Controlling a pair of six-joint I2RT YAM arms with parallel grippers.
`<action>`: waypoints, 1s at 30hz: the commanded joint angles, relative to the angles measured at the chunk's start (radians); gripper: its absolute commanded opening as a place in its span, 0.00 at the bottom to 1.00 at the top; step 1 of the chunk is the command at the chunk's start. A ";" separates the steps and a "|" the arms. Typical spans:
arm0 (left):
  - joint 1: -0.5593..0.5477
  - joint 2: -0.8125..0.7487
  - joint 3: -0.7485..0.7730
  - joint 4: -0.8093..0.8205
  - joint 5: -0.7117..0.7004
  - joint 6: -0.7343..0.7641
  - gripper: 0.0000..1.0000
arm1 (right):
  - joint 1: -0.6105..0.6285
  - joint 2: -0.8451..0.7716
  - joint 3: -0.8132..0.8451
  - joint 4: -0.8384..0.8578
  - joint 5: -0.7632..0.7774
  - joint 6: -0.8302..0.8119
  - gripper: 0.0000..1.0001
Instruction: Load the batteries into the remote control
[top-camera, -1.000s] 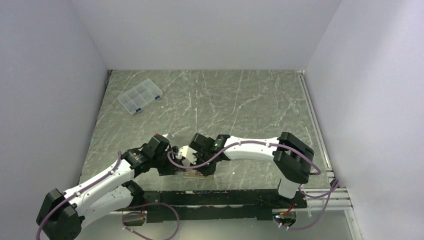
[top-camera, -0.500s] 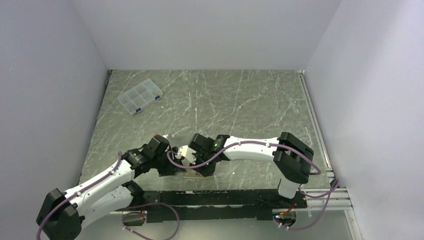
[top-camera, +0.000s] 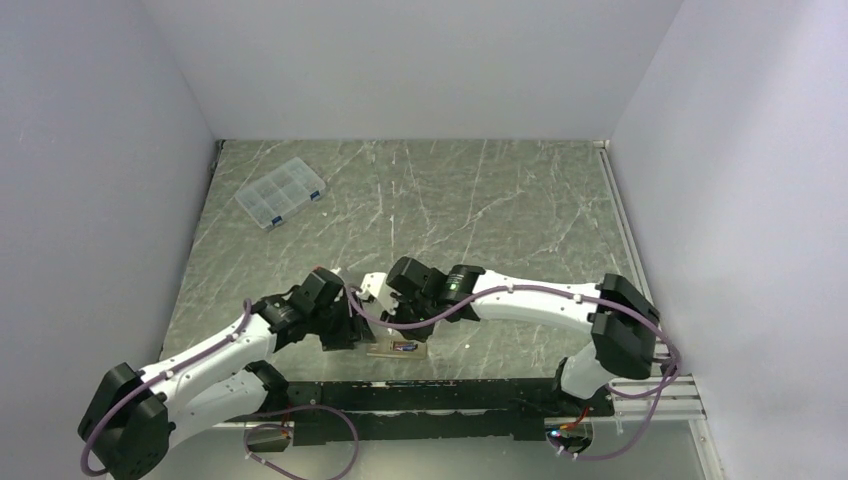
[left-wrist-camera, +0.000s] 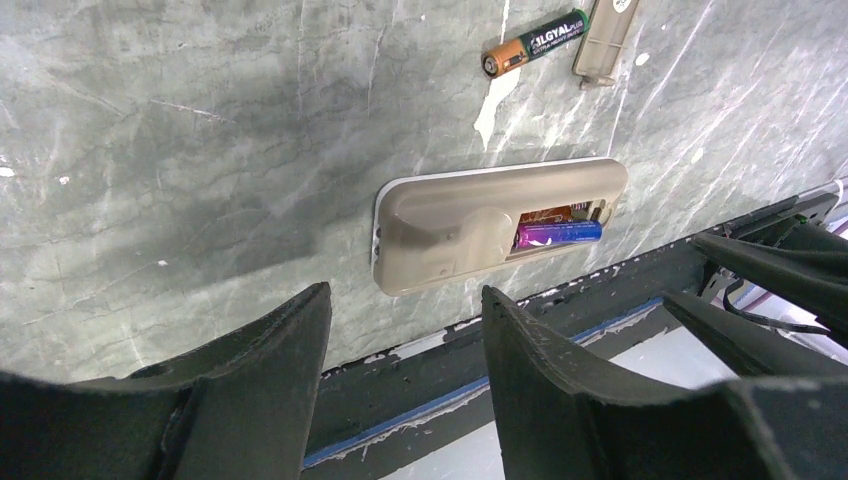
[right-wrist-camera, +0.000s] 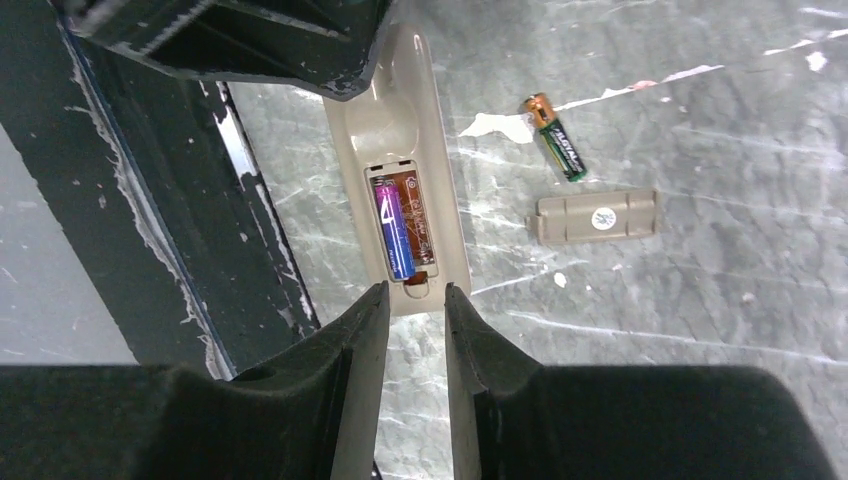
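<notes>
Marbled grey surface (top-camera: 500, 220) carries the remote control (top-camera: 393, 348) back-up beneath both claws, bay exposed for loading. Left wrist: left claw (left-wrist-camera: 405, 300), wide and empty, hangs over it; one purple battery (left-wrist-camera: 560, 233) is seated. Right wrist: right claw (right-wrist-camera: 415, 295), narrow and empty; loose battery (right-wrist-camera: 556, 137) and cover (right-wrist-camera: 597, 216) lie ahead-right.

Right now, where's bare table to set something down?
Free: the wide far-right table stretch between clear box and right wall. Crowded: near edge, where remote, loose battery, cover, left fingers and right fingers bunch.
</notes>
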 joint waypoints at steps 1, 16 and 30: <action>0.003 0.020 -0.004 0.060 0.023 0.002 0.61 | 0.005 -0.091 -0.023 0.031 0.071 0.076 0.30; 0.003 0.100 -0.007 0.119 0.036 0.028 0.56 | 0.002 -0.216 -0.162 0.104 0.165 0.517 0.28; 0.003 0.131 -0.034 0.173 0.064 0.026 0.51 | -0.003 -0.181 -0.239 0.224 0.171 0.824 0.30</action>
